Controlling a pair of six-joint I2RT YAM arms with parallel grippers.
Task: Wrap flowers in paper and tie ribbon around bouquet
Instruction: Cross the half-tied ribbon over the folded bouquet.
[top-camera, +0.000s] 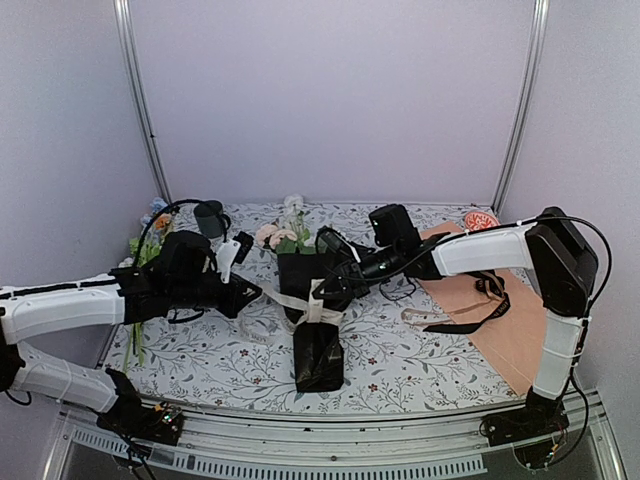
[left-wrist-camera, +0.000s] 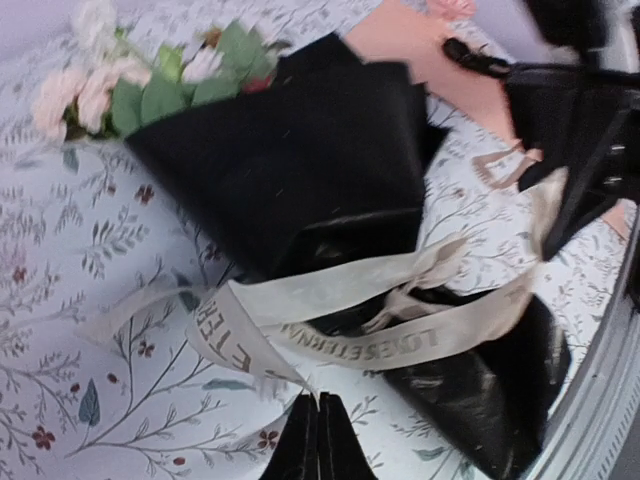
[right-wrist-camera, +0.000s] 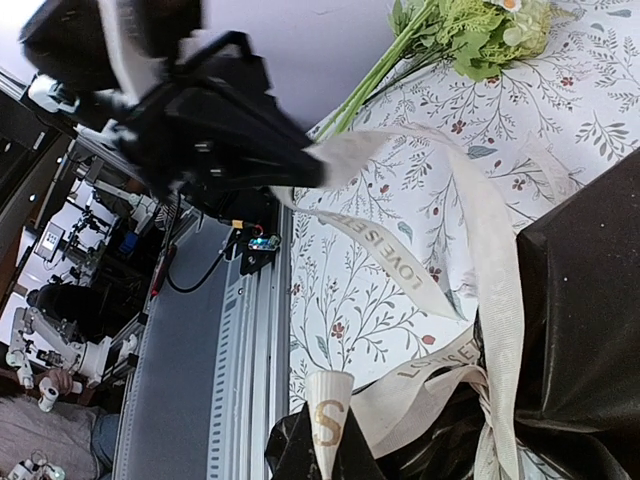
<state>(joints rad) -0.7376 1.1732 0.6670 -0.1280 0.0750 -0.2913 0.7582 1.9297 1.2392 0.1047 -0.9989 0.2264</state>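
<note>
1. Wrapping: done, as far as can be seen. The flowers (top-camera: 278, 236) sit inside the black paper (left-wrist-camera: 300, 170), which is folded into a cone around them.
2. Position: the bouquet (top-camera: 318, 335) lies in the middle of the table (top-camera: 420, 372), blooms toward the far edge, narrow end toward the near edge.
3. Ribbon (left-wrist-camera: 350, 292): it passes around the waist of the cone and crosses over itself there. A crossing or first knot shows; no finished bow is visible.
4. Left gripper (top-camera: 248, 296): jaws closed, pinching one ribbon end, out toward the table's left edge.
5. Right gripper (top-camera: 324, 291): jaws closed just above the cone, apparently gripping the other ribbon end.
6. Judgement: the task is in its last stage. Left to do: pull the knot tight, then release both ends.
7. Not in use: the peach sheet (top-camera: 500, 325) and dark strap (top-camera: 468, 322) by the right edge.
</note>
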